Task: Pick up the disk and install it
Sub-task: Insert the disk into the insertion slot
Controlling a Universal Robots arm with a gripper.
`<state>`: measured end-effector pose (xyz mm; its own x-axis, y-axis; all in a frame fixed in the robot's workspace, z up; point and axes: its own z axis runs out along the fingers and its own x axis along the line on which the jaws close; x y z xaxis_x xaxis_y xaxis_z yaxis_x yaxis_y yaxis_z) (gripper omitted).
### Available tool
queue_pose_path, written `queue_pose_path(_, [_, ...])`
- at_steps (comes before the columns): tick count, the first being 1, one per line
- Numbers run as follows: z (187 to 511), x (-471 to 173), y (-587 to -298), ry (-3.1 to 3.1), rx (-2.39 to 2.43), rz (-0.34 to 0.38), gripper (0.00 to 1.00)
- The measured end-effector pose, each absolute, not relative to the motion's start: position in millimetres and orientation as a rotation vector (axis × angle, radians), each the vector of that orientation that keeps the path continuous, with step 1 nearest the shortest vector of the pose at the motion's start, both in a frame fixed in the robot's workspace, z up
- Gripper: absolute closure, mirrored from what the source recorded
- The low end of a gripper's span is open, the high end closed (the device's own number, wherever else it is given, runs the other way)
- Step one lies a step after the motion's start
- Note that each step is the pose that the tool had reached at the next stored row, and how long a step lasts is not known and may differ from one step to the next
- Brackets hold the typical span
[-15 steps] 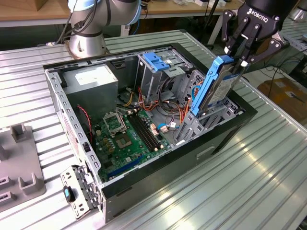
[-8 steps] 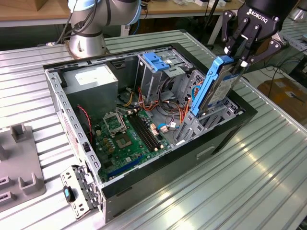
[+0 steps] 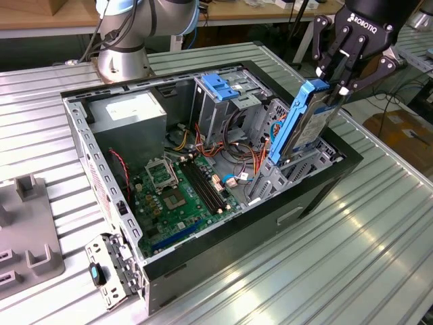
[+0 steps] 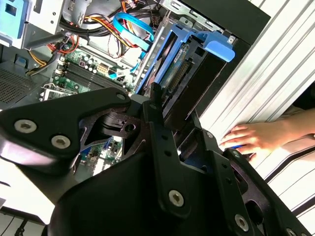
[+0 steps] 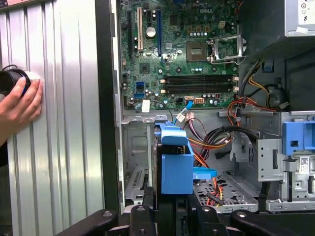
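Observation:
The disk (image 3: 302,125), a dark flat drive with blue plastic rails, stands on edge and tilted over the drive bay (image 3: 291,172) at the case's corner on the exterior view's right. Its lower end is down among the bay's metal walls. My gripper (image 3: 331,91) is shut on the disk's upper end. In the second wrist view the disk (image 4: 184,73) runs from my black fingers (image 4: 158,129) toward the case. In the first wrist view the blue rail of the disk (image 5: 176,162) rises between the fingers (image 5: 142,216) above the bay floor.
The open computer case (image 3: 325,186) holds a motherboard (image 3: 179,189), a grey power-supply box (image 3: 128,115), a drive cage with a blue latch (image 3: 220,84) and loose cables (image 3: 237,169). A person's hand (image 4: 251,137) (image 5: 17,105) rests on the ribbed table beside the case. A grey fixture (image 3: 27,223) lies at the exterior view's left.

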<state>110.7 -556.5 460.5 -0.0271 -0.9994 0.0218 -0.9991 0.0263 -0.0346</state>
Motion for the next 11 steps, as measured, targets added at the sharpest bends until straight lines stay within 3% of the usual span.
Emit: queue_pose_path(11, [456.1,110.7,-556.4,2.244,-2.185,-0.063,0.65])
